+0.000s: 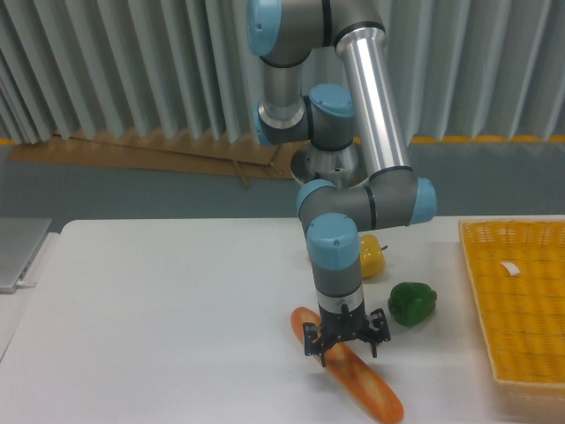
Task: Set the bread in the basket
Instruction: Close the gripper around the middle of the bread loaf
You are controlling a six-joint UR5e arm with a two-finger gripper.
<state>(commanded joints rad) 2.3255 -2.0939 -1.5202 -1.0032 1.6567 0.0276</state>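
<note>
Our gripper [345, 346] straddles the bread [349, 366] mid-table, fingers spread, not clamped. We see the basket [521, 305] at the right edge holding only a white tag [509, 267]. Green pepper [411, 303] and yellow pepper [369, 256] lie between.

Robotics lab/test cell: UR arm [371, 97] on white table [159, 309], corrugated metal wall [106, 62], toy produce.

A glossy, smooth plastic bread [353, 375] lies on a matt white table [159, 318]. The basket [521, 300] is moulded plastic; the arm [375, 97] is brushed metal.
</note>
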